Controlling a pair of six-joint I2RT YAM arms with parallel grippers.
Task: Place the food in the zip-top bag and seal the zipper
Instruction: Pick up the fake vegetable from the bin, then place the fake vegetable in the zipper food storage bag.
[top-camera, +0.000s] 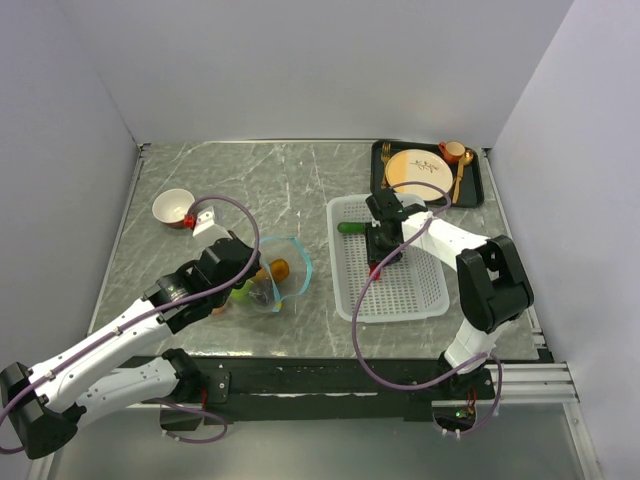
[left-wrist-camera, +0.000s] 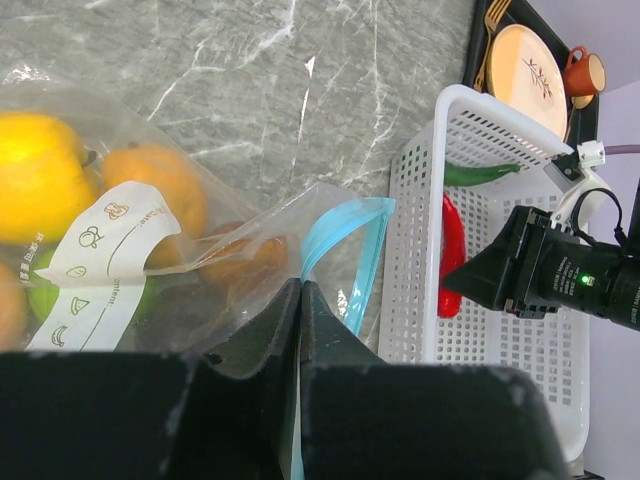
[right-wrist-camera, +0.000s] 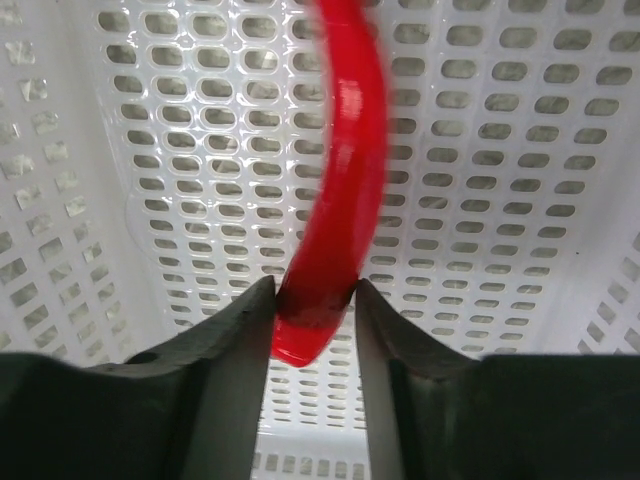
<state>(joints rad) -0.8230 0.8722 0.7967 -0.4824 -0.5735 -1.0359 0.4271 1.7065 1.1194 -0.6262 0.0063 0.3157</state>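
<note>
Grey marble table (top-camera: 300, 180), white walls behind.

Top view: the zip-top bag (top-camera: 285, 290) lies left of centre with its mouth spread, and the zipper (top-camera: 303, 262) curves along its right edge. The left gripper (top-camera: 243, 272) is clamped on the bag's left side. At centre right, the right gripper (top-camera: 378, 262) reaches down into the white mesh basket (top-camera: 420, 300). A green pepper (top-camera: 350, 227) lies in the basket's upper left corner. A black tray (top-camera: 470, 192) with a tan plate (top-camera: 414, 168) sits at upper right, a white bowl (top-camera: 172, 205) at upper left.

Left wrist view: the jaws are pressed together on the bag film, just left of the zipper. A yellow fruit (left-wrist-camera: 35, 175) and an orange fruit (left-wrist-camera: 160, 185) lie inside the bag at left.

Right wrist view: the jaws are closing on the red pepper (right-wrist-camera: 340, 180), touching both sides of its lower end. The pepper runs up the frame over the basket floor; whether it is lifted cannot be told.
</note>
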